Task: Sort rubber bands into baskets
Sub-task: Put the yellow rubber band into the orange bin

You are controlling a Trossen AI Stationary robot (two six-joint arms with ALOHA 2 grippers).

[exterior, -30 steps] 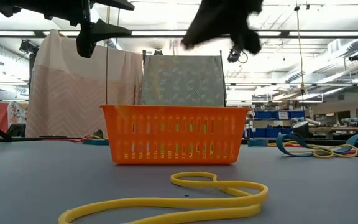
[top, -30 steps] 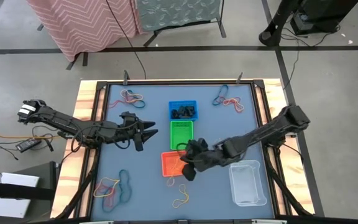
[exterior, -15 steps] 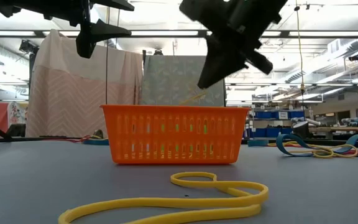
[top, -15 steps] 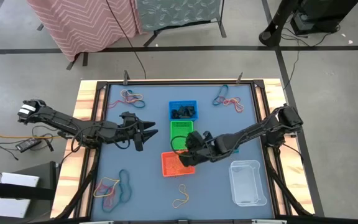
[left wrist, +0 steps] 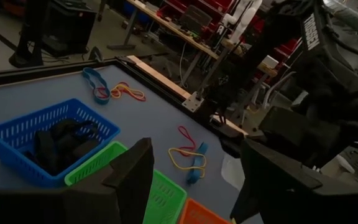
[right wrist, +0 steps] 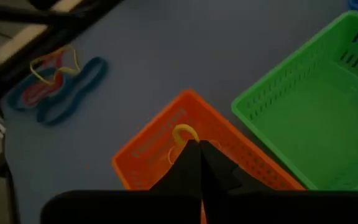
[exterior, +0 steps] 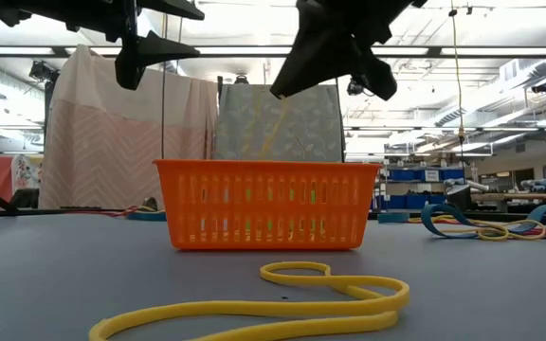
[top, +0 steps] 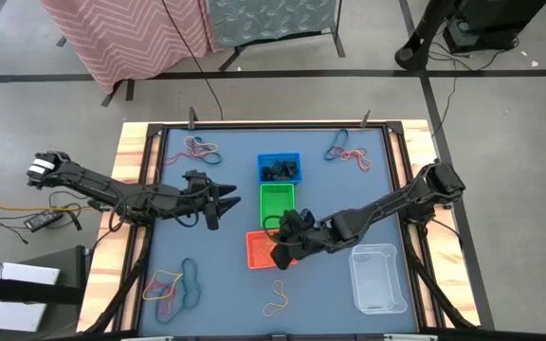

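R gripper (right wrist: 194, 152) fingers are pinched on a yellow rubber band (right wrist: 184, 132), held over the orange basket (top: 260, 248), near-centre of table. L gripper (top: 227, 197) is held part open, empty, left of green basket (top: 276, 203).

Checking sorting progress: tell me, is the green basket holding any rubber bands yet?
No. In the right wrist view the green basket shows only its bare floor, with no bands inside.
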